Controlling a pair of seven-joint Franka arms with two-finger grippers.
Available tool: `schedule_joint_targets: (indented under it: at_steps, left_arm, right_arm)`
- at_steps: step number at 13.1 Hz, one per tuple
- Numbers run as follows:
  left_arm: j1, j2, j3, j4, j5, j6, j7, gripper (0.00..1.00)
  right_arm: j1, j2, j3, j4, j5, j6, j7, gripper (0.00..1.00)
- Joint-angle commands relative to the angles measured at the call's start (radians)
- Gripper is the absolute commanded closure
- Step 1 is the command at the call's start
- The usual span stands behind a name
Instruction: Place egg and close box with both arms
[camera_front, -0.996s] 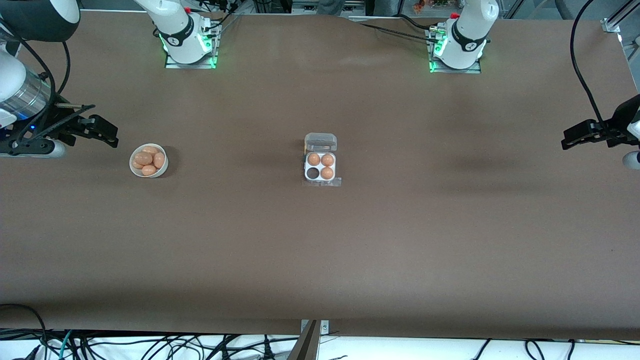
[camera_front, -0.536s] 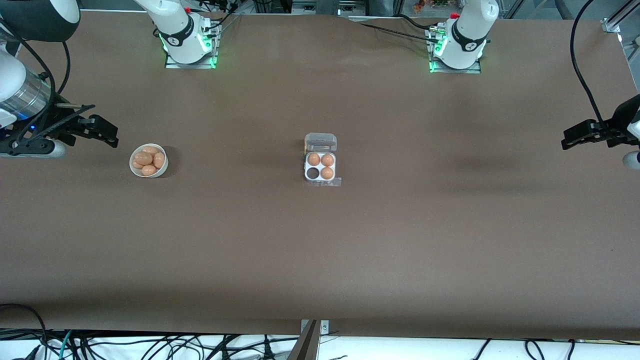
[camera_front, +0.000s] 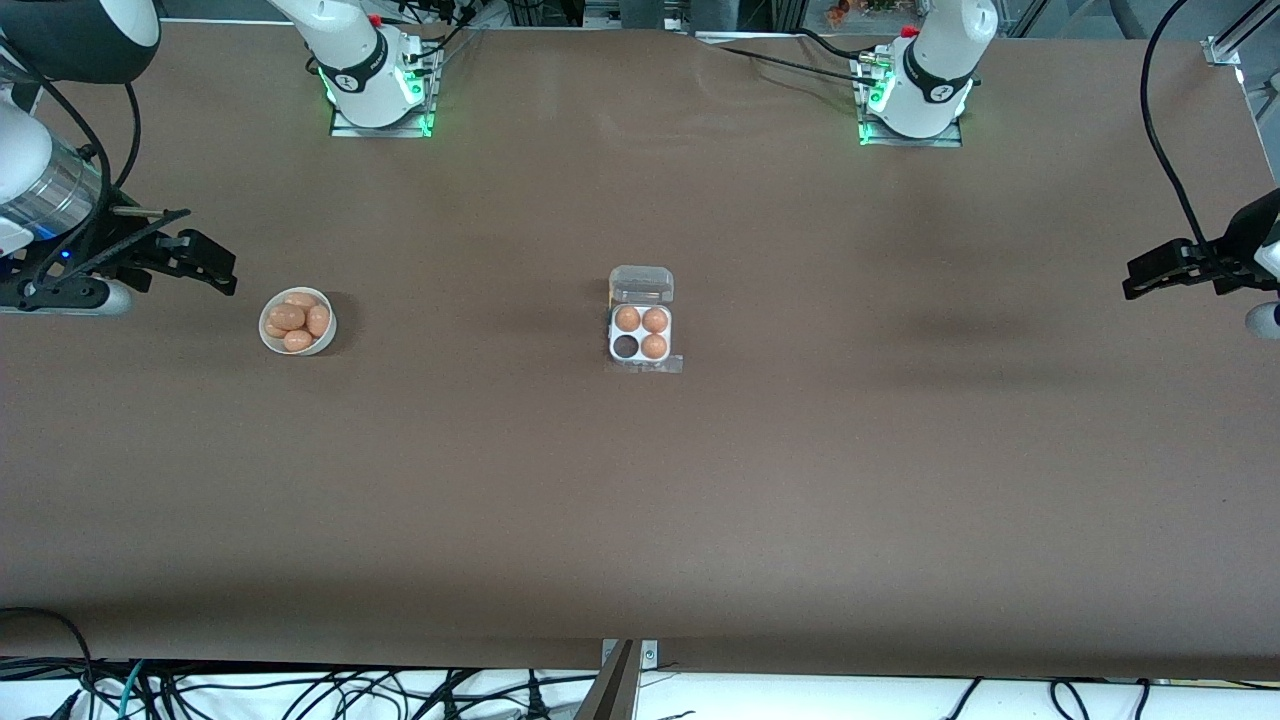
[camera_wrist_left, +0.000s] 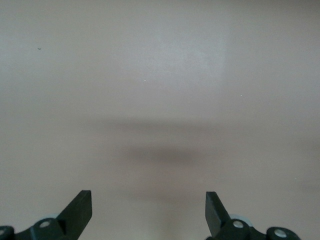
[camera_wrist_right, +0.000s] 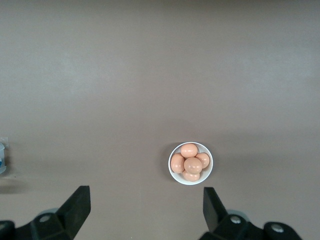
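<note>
The four-cell egg carton (camera_front: 641, 335) is sitting mid-desk (camera_front: 640, 500) with its clear lid (camera_front: 641, 284) lying open at the tray's 12 o'clock edge and the 7 o'clock cell standing empty, while the spare eggs (camera_front: 296, 320) are resting in a white bowl (camera_front: 270, 335) toward the right arm's end. The right gripper (camera_front: 205, 265) is hanging over the desk near the bowl, fingers (camera_wrist_right: 75, 205) spread wide and empty; the left gripper (camera_front: 1150, 275) is waiting over its own end, fingers (camera_wrist_left: 80, 207) likewise apart. The task is apparently only beginning: the right arm next needs to be lowering over one egg and pinching it gently.
</note>
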Motion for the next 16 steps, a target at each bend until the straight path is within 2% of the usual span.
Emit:
schedule_joint_targets:
  at_steps: [1, 7, 11, 13, 14, 16]
  left_arm:
    - [0.003, 0.001, -0.003, 0.013, 0.005, -0.006, 0.013, 0.0]
    - [0.003, -0.001, -0.005, 0.013, 0.005, -0.008, 0.013, 0.0]
    - [0.005, 0.001, -0.003, 0.014, 0.005, -0.008, 0.013, 0.0]
    - [0.005, -0.001, -0.003, 0.014, 0.007, -0.008, 0.013, 0.0]
    - [0.005, -0.001, -0.003, 0.014, 0.007, -0.008, 0.013, 0.0]
    - [0.003, -0.001, -0.003, 0.014, 0.005, -0.008, 0.013, 0.0]
  right_arm:
    - [-0.009, -0.005, 0.009, -0.002, -0.004, -0.004, -0.003, 0.0]
    - [-0.009, -0.002, 0.009, -0.005, -0.003, 0.004, -0.006, 0.0]
    - [-0.012, 0.096, 0.001, -0.011, -0.033, -0.008, -0.081, 0.0]
    - [-0.013, 0.15, -0.036, -0.024, -0.036, -0.001, -0.079, 0.0]
    - [-0.016, 0.162, -0.051, -0.057, -0.036, 0.025, -0.081, 0.0]
    - [-0.018, 0.145, -0.079, -0.196, -0.035, 0.166, -0.095, 0.0]
